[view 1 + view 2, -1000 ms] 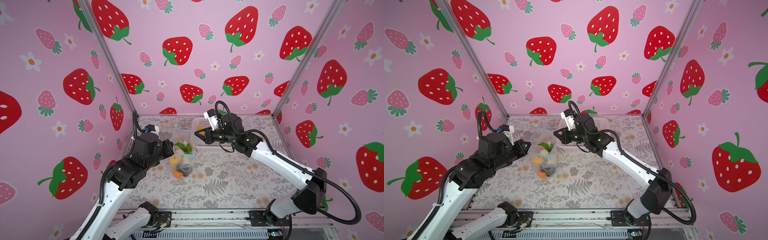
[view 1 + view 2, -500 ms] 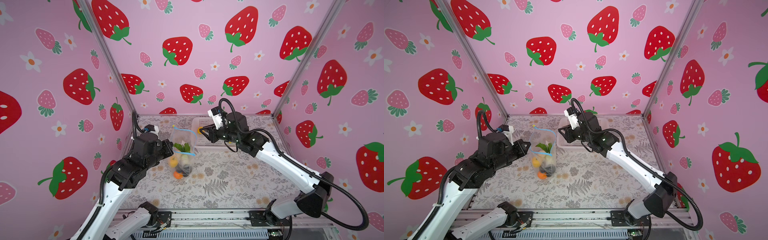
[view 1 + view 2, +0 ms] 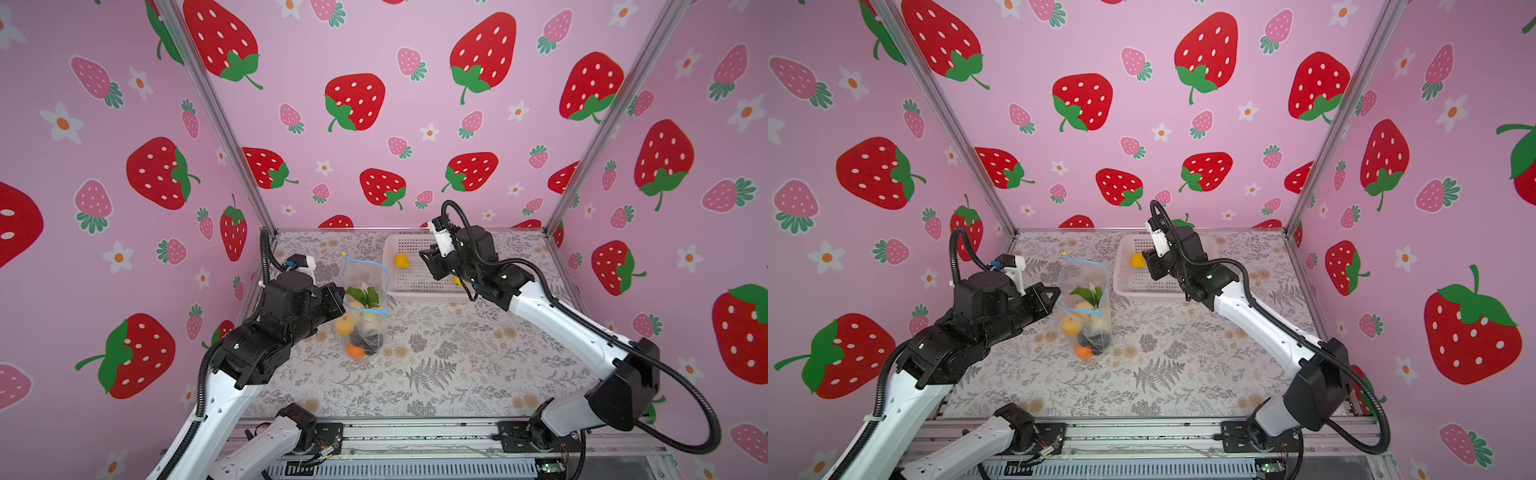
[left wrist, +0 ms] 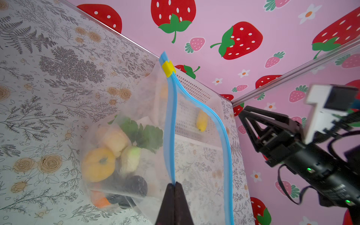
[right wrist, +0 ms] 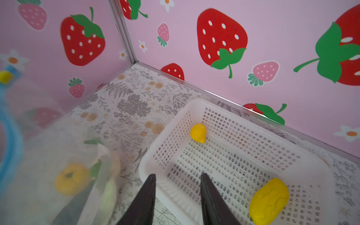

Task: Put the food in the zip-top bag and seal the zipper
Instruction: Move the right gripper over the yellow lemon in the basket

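Observation:
The zip-top bag stands upright on the table with its mouth agape. My left gripper is shut on one lip of the light-blue zipper, whose yellow tab sits at the far top end. Inside the bag lies food: a yellow piece, a cream one, green leaves, dark pieces and an orange one. Two more yellow pieces lie in the basket. My right gripper is open and empty over the basket's near corner, right of the bag.
The white perforated basket stands at the back right, close to the rear wall and just right of the bag. Pink strawberry walls close in the left, rear and right sides. Bare floral tabletop lies in front of bag and basket.
My right gripper has drawn away from the bag's mouth, to the right over the basket, and its jaws have widened. The left gripper has kept its hold on the bag's lip.

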`<state>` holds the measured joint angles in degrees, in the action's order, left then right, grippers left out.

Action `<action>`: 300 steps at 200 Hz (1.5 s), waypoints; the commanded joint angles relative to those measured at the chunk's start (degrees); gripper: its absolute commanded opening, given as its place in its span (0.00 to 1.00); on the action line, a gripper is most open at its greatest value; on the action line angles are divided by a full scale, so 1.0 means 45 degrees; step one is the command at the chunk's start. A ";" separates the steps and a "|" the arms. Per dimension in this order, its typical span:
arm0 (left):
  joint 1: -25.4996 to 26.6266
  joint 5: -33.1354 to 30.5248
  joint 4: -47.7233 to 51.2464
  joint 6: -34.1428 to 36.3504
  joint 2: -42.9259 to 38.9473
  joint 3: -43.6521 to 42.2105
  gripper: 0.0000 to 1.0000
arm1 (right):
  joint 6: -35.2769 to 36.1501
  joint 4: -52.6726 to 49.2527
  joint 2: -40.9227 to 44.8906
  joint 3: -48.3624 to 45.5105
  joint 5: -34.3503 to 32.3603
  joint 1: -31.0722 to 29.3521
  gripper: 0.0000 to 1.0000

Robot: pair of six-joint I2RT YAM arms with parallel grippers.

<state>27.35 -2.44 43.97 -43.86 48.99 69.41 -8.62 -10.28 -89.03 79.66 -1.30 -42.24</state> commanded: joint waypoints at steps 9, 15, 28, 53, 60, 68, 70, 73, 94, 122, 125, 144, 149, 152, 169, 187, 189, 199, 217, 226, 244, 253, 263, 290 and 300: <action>-0.0045 0.0210 -0.0294 -0.0151 -0.0130 -0.0111 0.00 | 0.0497 0.1012 -0.1302 0.0040 0.0088 0.0488 0.42; -0.0046 0.0238 -0.0286 -0.0152 -0.0116 -0.0094 0.00 | 0.0439 0.1074 -0.1574 0.0117 0.0215 0.0533 0.43; -0.0062 0.0307 -0.0244 -0.0093 -0.0033 -0.0005 0.00 | 0.0251 0.0958 -0.2511 0.0576 0.0504 0.0596 0.45; -0.0056 0.0376 -0.0218 -0.0077 0.0089 0.0066 0.00 | 0.0010 0.0342 -0.4340 0.1659 0.0977 0.0666 0.49; -0.0044 0.0400 -0.0289 -0.0100 0.0089 0.0018 0.00 | -0.0045 0.0300 -0.4722 0.1880 0.1060 0.0690 0.49; -0.0044 0.0434 -0.0353 -0.0141 0.0069 -0.0037 0.00 | -0.0085 0.0245 -0.5224 0.2171 0.1169 0.0712 0.50; -0.0044 0.0441 -0.0380 -0.0153 0.0070 -0.0049 0.00 | -0.0093 0.0227 -0.5324 0.2257 0.1193 0.0714 0.51; -0.0048 0.0444 -0.0393 -0.0146 0.0070 -0.0067 0.00 | -0.0112 0.0202 -0.5490 0.2361 0.1203 0.0724 0.51; -0.0044 0.0483 -0.0416 -0.0177 0.0072 -0.0072 0.00 | -0.0225 0.0208 -0.6380 0.3006 0.1072 0.0791 0.51; -0.0044 0.0498 -0.0443 -0.0226 0.0064 -0.0117 0.00 | -0.0344 0.0290 -0.7509 0.3943 0.1182 0.0948 0.55; -0.0044 0.0502 -0.0447 -0.0231 0.0059 -0.0112 0.00 | -0.0376 0.0293 -0.7650 0.4054 0.1214 0.0963 0.55; -0.0047 0.0483 -0.0456 -0.0226 0.0050 -0.0111 0.00 | -0.0498 0.0274 -0.8432 0.4783 0.1428 0.1004 0.56; -0.0044 0.0483 -0.0458 -0.0230 0.0050 -0.0097 0.00 | -0.0508 0.0248 -0.8612 0.4934 0.1459 0.1002 0.56; -0.0044 0.0483 -0.0459 -0.0219 0.0055 -0.0092 0.00 | -0.0506 0.0224 -0.8705 0.5091 0.1488 0.1007 0.57; -0.0044 0.0463 -0.0439 -0.0177 0.0088 -0.0072 0.00 | -0.0512 -0.0083 -0.9471 0.6016 0.1529 0.1007 0.59; -0.0048 0.0463 -0.0449 -0.0161 0.0090 -0.0055 0.00 | -0.0486 -0.0305 -1.0078 0.6881 0.1520 0.1007 0.61; -0.0045 0.0463 -0.0443 -0.0158 0.0090 -0.0053 0.00 | -0.0486 -0.0318 -1.0117 0.6933 0.1510 0.1007 0.61; -0.0044 0.0473 -0.0471 -0.0157 0.0089 -0.0072 0.00 | -0.0485 -0.0404 -1.0423 0.7355 0.1480 0.1007 0.62; -0.0044 0.0483 -0.0468 -0.0164 0.0084 -0.0072 0.00 | -0.0503 -0.0512 -1.0824 0.7947 0.1417 0.1007 0.63; -0.0054 0.0483 -0.0454 -0.0157 0.0070 -0.0062 0.00 | -0.0511 -0.0584 -1.1034 0.8201 0.1390 0.1007 0.64; -0.0044 0.0434 -0.0417 -0.0118 0.0037 -0.0092 0.00 | -0.0525 -0.0682 -1.1399 0.8655 0.1383 0.1008 0.65; -0.0044 0.0424 -0.0449 -0.0127 0.0031 -0.0101 0.00 | -0.0559 -0.0740 -1.1592 0.8912 0.1431 0.1029 0.65; -0.0051 0.0425 -0.0441 -0.0118 0.0011 -0.0129 0.00 | -0.0593 -0.0759 -1.1789 0.9113 0.1489 0.1040 0.65; -0.0062 0.0424 -0.0452 -0.0101 -0.0003 -0.0131 0.00 | -0.0679 -0.0810 -1.2320 0.9688 0.1702 0.1086 0.63; -0.0061 0.0424 -0.0448 -0.0097 0.0010 -0.0142 0.00 | -0.0718 -0.0836 -1.2500 0.9880 0.1753 0.1105 0.62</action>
<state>27.35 -0.40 43.31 -44.42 49.54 69.01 -11.31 -12.21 -142.78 121.19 5.28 -37.63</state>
